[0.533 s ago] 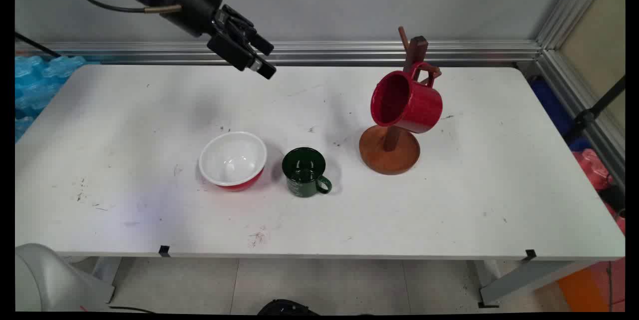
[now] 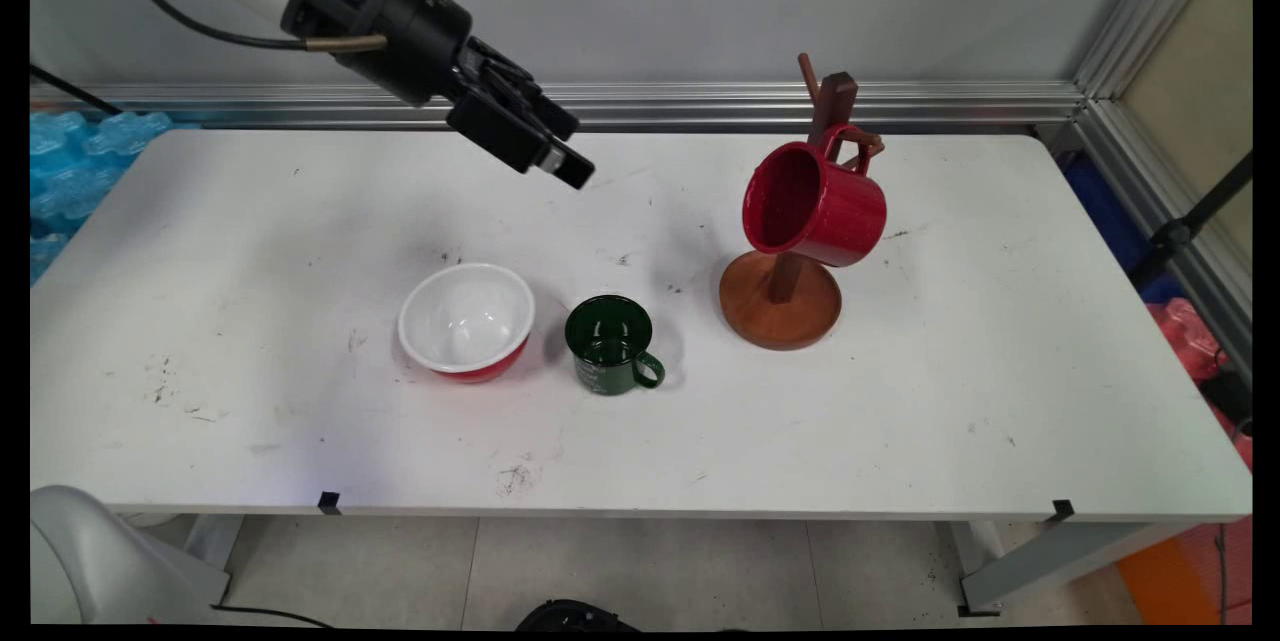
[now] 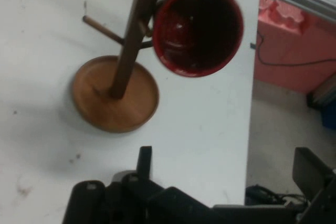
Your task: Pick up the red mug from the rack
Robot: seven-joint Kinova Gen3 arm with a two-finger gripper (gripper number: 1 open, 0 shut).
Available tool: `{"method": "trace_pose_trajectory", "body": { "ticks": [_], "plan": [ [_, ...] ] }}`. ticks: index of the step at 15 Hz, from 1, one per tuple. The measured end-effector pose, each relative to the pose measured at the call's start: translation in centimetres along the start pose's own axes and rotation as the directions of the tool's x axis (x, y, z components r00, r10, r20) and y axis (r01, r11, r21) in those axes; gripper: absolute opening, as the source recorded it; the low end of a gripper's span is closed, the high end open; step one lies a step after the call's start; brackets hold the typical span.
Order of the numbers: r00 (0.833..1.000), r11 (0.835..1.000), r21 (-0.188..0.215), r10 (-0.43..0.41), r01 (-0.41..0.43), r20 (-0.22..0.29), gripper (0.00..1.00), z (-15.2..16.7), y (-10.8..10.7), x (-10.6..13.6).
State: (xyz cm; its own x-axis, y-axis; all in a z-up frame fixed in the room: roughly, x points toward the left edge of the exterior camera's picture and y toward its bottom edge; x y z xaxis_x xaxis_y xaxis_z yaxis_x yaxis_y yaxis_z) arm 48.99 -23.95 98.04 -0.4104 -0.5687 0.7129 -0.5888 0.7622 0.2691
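Pincer (image 2: 560, 161) open, empty, hovering above counter (image 2: 300, 221) far edge. Red mug (image 2: 815, 206) hangs from wooden rack (image 2: 780, 306) toward right; looks rigid, glossy, likely slippery; handle hooked.

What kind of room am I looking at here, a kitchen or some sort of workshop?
Most likely a robotics lab, not a kitchen. A robot arm's black gripper hangs over a scuffed white table framed by aluminium rails, and the red mug on its wooden mug tree looks like a test prop.
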Motion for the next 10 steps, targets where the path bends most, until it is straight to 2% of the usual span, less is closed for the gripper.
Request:
{"method": "trace_pose_trajectory", "body": {
  "ticks": [10],
  "plan": [
    [0.999,0.999,0.018,-0.035,0.036,-0.041,1.0,3.3,5.7,1.5]
  ]
}}
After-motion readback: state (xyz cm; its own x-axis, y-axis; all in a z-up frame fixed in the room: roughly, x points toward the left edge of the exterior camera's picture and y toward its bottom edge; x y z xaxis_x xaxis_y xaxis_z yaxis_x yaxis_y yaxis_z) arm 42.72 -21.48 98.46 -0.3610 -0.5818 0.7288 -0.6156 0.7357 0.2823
